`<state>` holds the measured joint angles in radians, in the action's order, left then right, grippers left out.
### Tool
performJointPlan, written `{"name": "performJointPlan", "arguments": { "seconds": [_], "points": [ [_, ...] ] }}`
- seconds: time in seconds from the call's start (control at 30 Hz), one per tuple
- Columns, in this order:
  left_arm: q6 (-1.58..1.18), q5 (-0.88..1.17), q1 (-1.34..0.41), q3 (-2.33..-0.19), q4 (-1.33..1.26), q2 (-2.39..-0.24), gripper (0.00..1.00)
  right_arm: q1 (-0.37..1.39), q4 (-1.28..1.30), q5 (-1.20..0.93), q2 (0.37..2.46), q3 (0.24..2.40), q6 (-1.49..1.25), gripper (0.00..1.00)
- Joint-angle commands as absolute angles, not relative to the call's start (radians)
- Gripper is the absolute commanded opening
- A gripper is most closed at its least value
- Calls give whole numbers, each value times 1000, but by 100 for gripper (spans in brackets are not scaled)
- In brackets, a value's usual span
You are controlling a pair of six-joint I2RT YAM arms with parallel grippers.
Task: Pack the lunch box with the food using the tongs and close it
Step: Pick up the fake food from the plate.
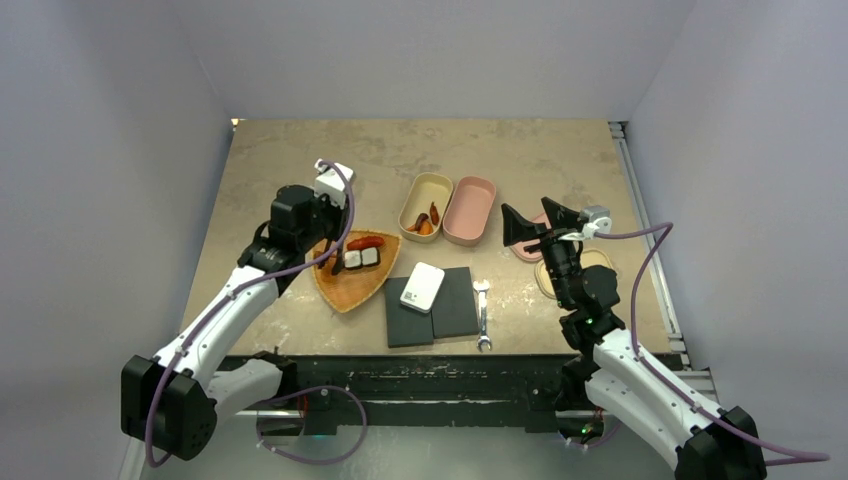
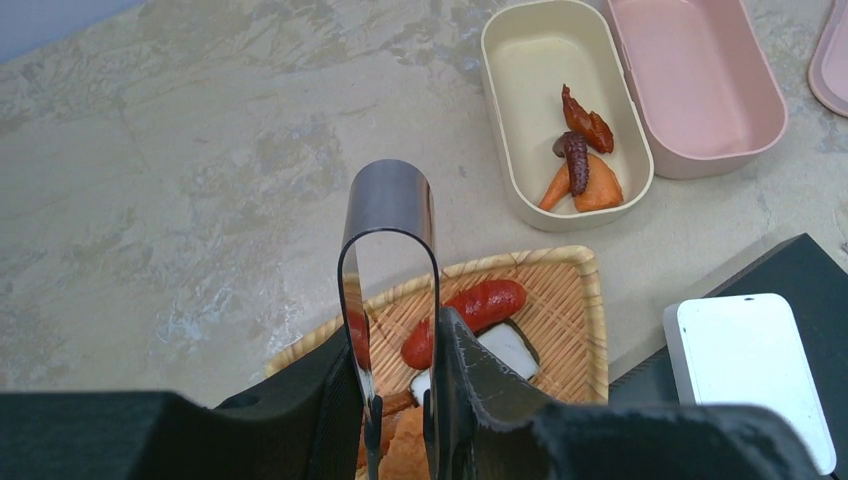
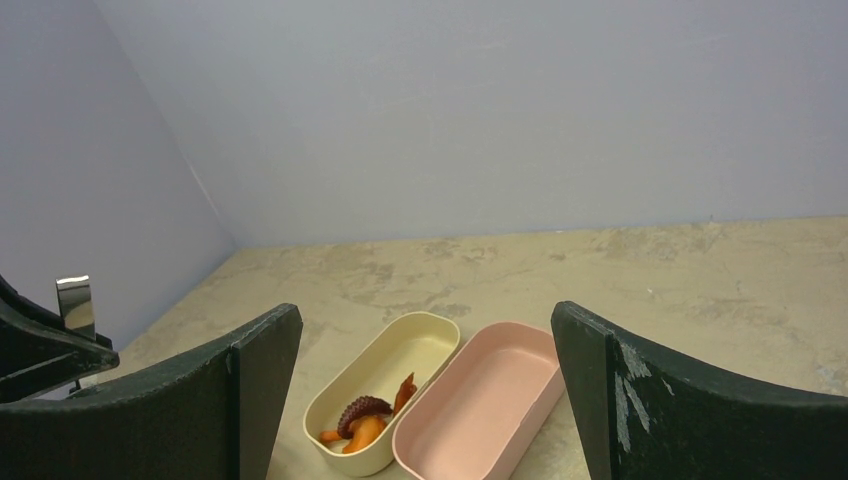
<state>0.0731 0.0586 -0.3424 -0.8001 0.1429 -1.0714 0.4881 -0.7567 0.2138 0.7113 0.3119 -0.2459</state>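
Pink box (image 1: 470, 212), cream box (image 1: 424, 191): two (side by side); rolls (image 1: 352, 259): two

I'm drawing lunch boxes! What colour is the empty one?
Pink. The empty lunch box shows best in the left wrist view.

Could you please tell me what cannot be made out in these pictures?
Left wrist view: tips of the slim dark metal tongs, hidden behind the left pincer; whether they grip anything is unclear.
Top view: flat pink lid and flat beige lid, partly covered by the right pincer and its arm.
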Motion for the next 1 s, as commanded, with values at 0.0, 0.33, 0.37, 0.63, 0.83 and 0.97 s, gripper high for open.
{"name": "performJointPlan", "arguments": {
  "seconds": [0.0,0.33,0.37,0.63,0.83,0.97],
  "points": [
    [94,67,-330,-770,41,-1037,26,489,-795,201,713,307,-240,99],
    [92,107,-324,-729,-36,-1049,28,489,-795,197,712,306,-241,99],
    [93,108,-324,-723,-43,-1049,28,489,-796,197,712,307,-241,99],
    [97,102,-319,-699,-53,-1068,28,489,-795,193,708,305,-241,99],
    [106,82,-319,-690,-30,-1083,29,489,-796,193,708,304,-242,99],
    [107,60,-319,-693,-14,-1085,23,489,-798,193,708,304,-244,99]
  ]
}}
